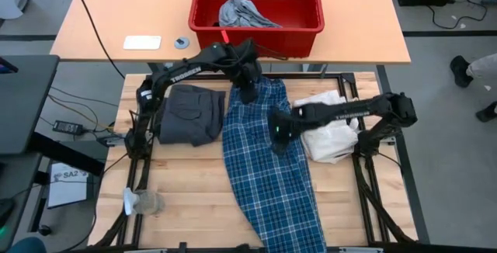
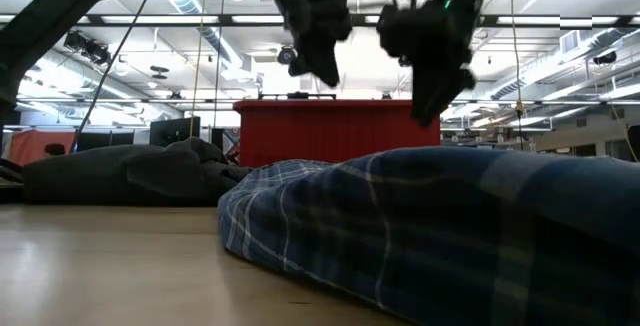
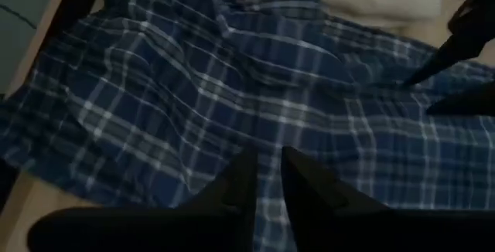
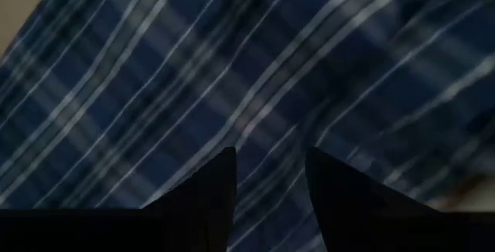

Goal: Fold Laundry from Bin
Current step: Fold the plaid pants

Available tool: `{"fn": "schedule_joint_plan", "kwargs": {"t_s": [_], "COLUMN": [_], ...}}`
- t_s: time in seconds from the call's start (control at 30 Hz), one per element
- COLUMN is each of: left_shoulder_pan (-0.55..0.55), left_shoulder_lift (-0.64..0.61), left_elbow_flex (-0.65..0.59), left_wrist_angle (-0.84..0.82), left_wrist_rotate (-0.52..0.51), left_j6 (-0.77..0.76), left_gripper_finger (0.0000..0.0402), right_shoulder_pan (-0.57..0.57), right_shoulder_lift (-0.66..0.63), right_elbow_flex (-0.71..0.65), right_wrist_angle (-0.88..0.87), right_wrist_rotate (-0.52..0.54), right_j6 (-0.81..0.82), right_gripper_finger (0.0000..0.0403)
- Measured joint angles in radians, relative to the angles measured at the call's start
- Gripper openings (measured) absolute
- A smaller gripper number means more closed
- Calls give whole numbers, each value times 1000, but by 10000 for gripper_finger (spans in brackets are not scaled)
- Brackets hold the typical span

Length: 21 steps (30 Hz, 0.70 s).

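The blue-and-white plaid shirt point(image 1: 268, 164) lies flat on the wooden table point(image 1: 186, 199). It is long and thin. Its long way runs from the far side of the table, near the red bin point(image 1: 256, 8), down to the near edge, leaning a bit to the right as it comes closer. The far end is narrow and the near end is wider.

The left gripper point(image 1: 245, 91) hangs over the far end of the shirt. In the left wrist view its two dark fingers point(image 3: 240, 186) are almost together, with just a thin gap, and nothing is between them. The right gripper point(image 1: 279, 138) hangs over the right edge of the shirt, about halfway along. Its fingers point(image 4: 213, 190) are partly open above the cloth and hold nothing.

Dark grey shorts point(image 1: 189, 113) sit folded in a neat block just left of the shirt. A white fabric bag point(image 1: 330, 129) lies crumpled just to the right, under the right arm. A light grey piece point(image 1: 242, 12) sits bunched up inside the bin. The bin is hard, shiny plastic with a thick rim. The shirt is soft, with small bumps and wrinkles.
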Motion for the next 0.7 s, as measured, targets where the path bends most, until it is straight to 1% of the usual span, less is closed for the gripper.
{"fn": "schedule_joint_plan", "kwargs": {"t_s": [0.13, 0.27, 0.33, 0.4, 0.53, 0.63, 0.7], "left_shoulder_pan": [52, 82, 87, 96, 128, 172, 214], "left_shoulder_lift": [1, 1, 1, 2, 2, 2, 2], "left_elbow_flex": [-139, -269, -335, -403, -554, -642, -673], "left_wrist_angle": [180, 289, 352, 421, 590, 672, 681], "left_wrist_rotate": [60, 110, 112, 113, 110, 108, 85], "left_j6": [2, -18, -27, -58, -164, -278, -327], "left_gripper_finger": [79, 78, 78, 78, 78, 78, 77], "right_shoulder_pan": [-148, -287, -351, -407, -495, -529, -536], "right_shoulder_lift": [0, 0, 0, 0, 0, 13, 40], "right_elbow_flex": [-49, -65, -66, -66, -66, -65, -64], "right_wrist_angle": [89, 156, 198, 237, 303, 332, 344], "right_wrist_rotate": [-101, -208, -233, -236, -289, -314, -336], "right_j6": [-152, -262, -304, -335, -353, -348, -348], "right_gripper_finger": [162, 162, 162, 162, 162, 162, 162]}}
